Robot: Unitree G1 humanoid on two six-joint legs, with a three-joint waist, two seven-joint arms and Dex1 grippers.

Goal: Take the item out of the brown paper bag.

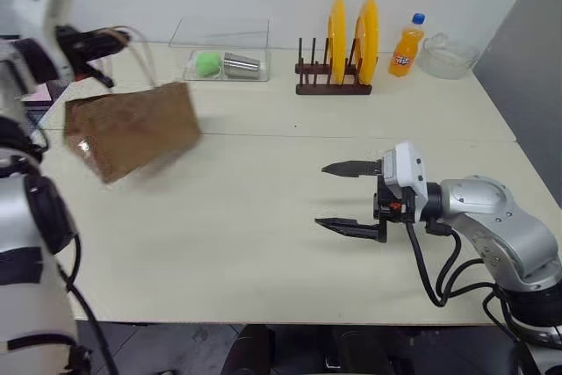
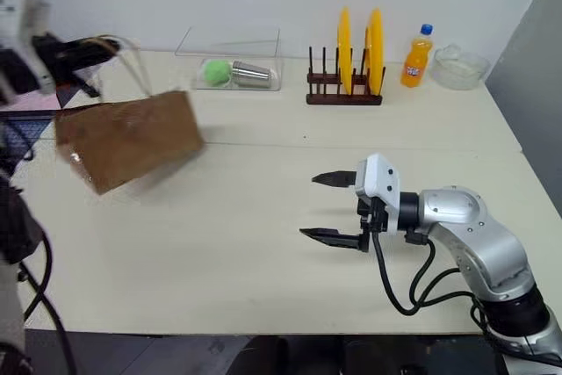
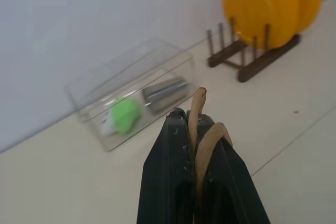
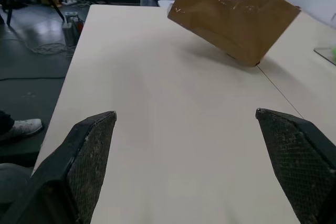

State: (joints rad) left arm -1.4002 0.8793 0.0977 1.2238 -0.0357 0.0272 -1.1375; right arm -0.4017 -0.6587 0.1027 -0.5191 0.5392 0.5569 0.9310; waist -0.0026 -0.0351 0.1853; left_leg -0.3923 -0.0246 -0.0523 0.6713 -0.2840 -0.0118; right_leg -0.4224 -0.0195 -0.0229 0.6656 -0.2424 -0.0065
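Bag far left, tilted, hung clear of bench by cord handles pinched in left jaws. Item unseen, presumably inside. Right jaws wide, empty, facing bag, probably ready to reach in.

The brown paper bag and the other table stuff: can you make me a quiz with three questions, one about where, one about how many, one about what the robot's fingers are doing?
1. Where is the brown paper bag?
A. inside the clear box
B. hanging tilted by its handles from the left gripper
C. lying flat beside the soda bottle

2. How many yellow plates stand in the rack?
A. one
B. two
C. four

3. How are the fingers of the right gripper?
A. spread wide, holding nothing
C. shut on a cup
B. shut on the bag

Answers: 1 B, the tan cord handles sit pinched between the left fingers and the bag dangles slanted. 2 B, two yellow discs stand upright in the wooden rack. 3 A, bare table shows between the two fingers.
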